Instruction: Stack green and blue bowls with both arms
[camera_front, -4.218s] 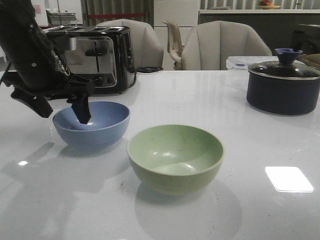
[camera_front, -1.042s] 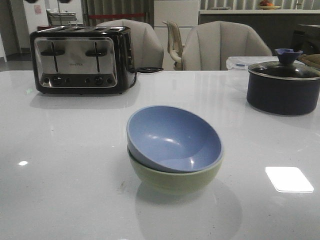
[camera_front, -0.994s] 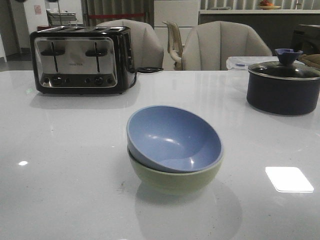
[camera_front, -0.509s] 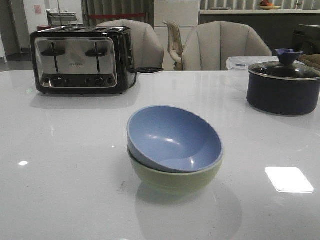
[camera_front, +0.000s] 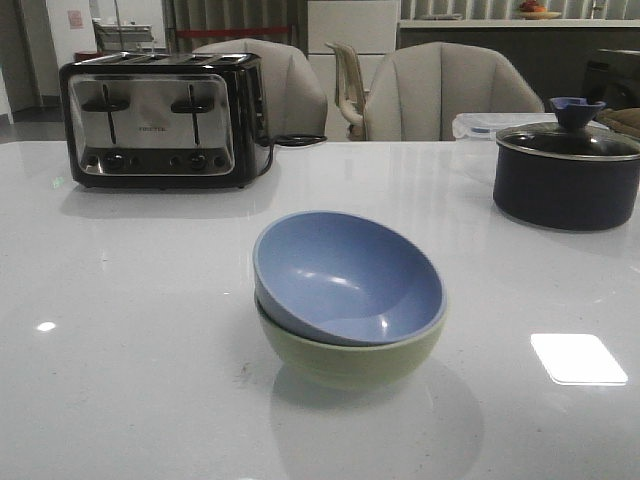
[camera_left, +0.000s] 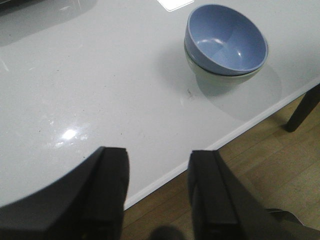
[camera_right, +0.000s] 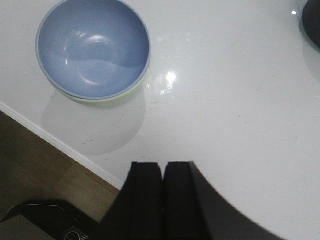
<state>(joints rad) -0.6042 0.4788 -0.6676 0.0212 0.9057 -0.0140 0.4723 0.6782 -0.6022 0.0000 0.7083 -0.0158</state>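
Note:
The dusty blue bowl (camera_front: 345, 275) sits tilted inside the pale green bowl (camera_front: 350, 355) near the middle of the white table. The pair also shows in the left wrist view, blue bowl (camera_left: 227, 41) over green bowl (camera_left: 220, 82), and in the right wrist view, blue bowl (camera_right: 92, 47) with a sliver of the green bowl's rim (camera_right: 131, 91). Neither arm shows in the front view. My left gripper (camera_left: 157, 155) is open and empty, held over the table's front edge, well away from the bowls. My right gripper (camera_right: 162, 167) is shut and empty, also back over the table's edge.
A black-and-steel toaster (camera_front: 165, 120) stands at the back left. A dark lidded pot (camera_front: 567, 170) stands at the back right; its edge shows in the right wrist view (camera_right: 311, 20). Chairs (camera_front: 440, 90) stand behind the table. Wooden floor (camera_left: 260, 170) lies below the table's front edge.
About four seconds ago my left gripper held the blue bowl at the left, apart from the green bowl. Now it rests in the green bowl. Nothing has moved over the last second.

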